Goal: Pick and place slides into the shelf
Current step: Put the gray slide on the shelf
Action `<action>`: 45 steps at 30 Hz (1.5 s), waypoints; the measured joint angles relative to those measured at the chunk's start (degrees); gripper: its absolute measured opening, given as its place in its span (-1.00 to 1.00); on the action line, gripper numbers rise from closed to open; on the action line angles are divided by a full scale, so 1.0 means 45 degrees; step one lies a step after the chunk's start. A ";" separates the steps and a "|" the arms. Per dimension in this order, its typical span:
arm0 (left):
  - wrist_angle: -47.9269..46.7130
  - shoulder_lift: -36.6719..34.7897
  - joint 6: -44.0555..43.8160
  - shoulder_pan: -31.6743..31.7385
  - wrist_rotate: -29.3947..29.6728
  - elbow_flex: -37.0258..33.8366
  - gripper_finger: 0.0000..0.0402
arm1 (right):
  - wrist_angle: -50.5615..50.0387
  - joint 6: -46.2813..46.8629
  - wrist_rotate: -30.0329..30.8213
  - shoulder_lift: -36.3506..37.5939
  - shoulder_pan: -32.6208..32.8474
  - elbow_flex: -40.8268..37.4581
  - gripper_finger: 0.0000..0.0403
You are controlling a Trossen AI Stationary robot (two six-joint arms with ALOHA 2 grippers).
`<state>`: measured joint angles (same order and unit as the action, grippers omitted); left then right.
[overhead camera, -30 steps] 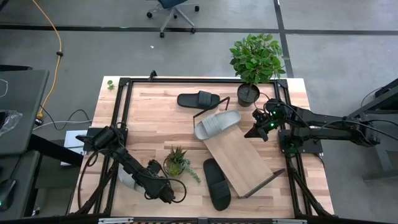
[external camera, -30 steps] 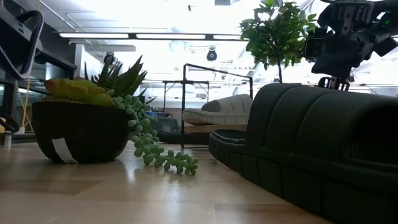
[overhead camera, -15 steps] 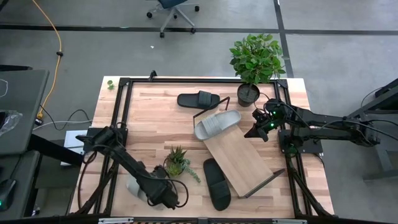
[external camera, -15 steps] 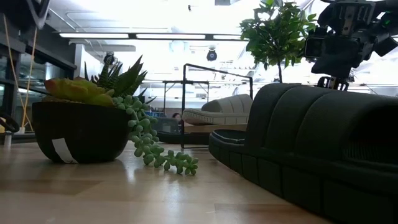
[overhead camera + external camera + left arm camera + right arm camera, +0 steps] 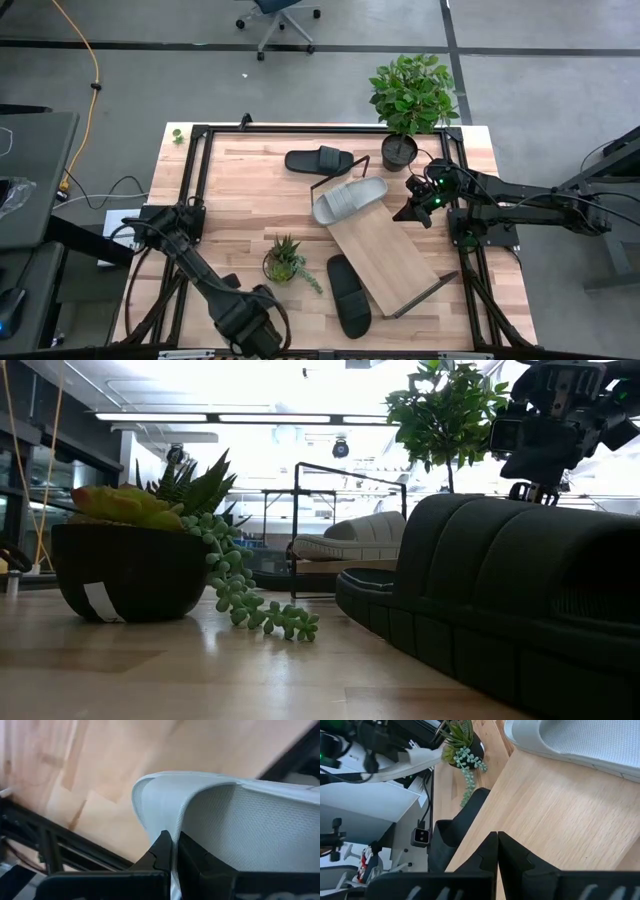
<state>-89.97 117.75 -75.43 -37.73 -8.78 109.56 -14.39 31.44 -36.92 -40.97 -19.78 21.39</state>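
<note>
While left claw [image 5: 172,851] grips grey slide [image 5: 240,830], orientation unclear

Grey floor [image 5: 300,90]; office chair [image 5: 278,18] top centre; yellow cable [image 5: 92,60] upper left; ceiling strip lights [image 5: 215,417].

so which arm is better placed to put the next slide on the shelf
Left: its tool is shut on a light grey slide. The right tool is by the shelf but shut and empty.
</note>
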 joint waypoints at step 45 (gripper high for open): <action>0.4723 -0.3016 1.3893 0.3241 1.0162 0.5633 -1.00 | 0.7402 0.4444 -0.1929 0.0000 0.0003 -0.0005 -0.99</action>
<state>-68.71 104.18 -12.91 -23.14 36.95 134.91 18.92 51.44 -45.60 -40.97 -19.77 21.37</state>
